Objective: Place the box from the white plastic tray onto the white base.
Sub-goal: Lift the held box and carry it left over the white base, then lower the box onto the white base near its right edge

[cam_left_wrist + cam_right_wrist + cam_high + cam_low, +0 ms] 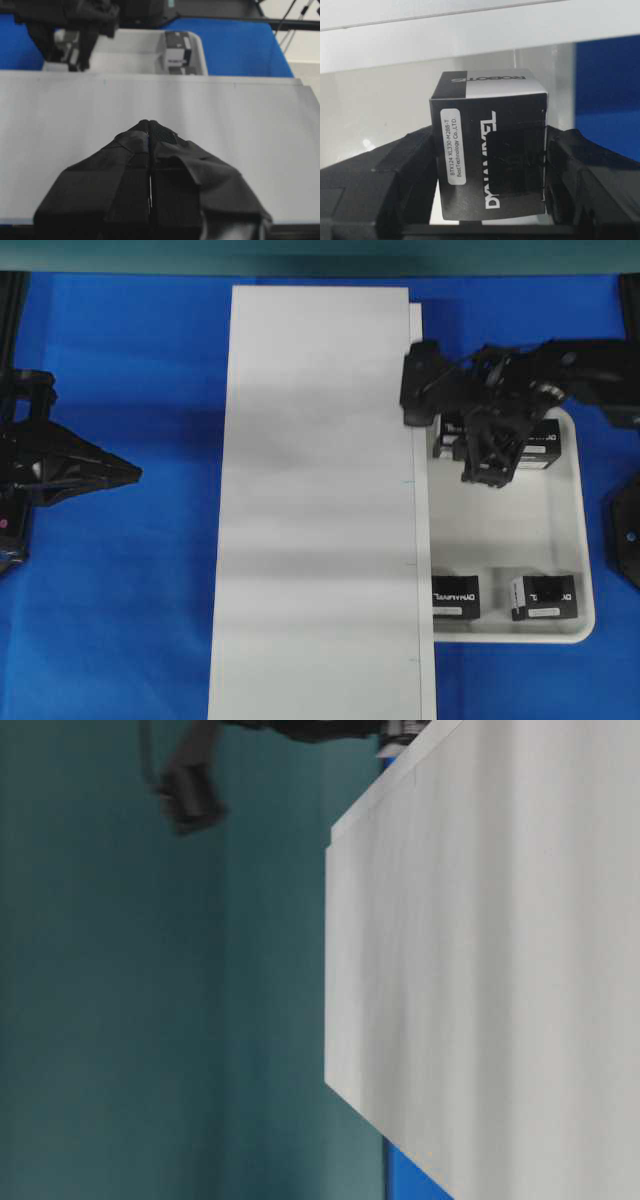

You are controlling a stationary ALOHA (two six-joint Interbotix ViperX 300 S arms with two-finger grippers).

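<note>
Clamped between the two black fingers of the right gripper, the box fills the right wrist view, one finger pressed to each side face; the white label strip faces the camera and the lettering runs vertically. Behind it stands the raised rim of the white plastic tray, with the edge of the white base beyond.

Overhead, the right gripper sits over the tray's upper end, beside another box. Two more boxes rest along the tray's lower rim; the tray's middle floor lies bare. The tray's left rim adjoins the right edge of the white base.

The left gripper hovers high over the blue cloth left of the base, jaws together.
</note>
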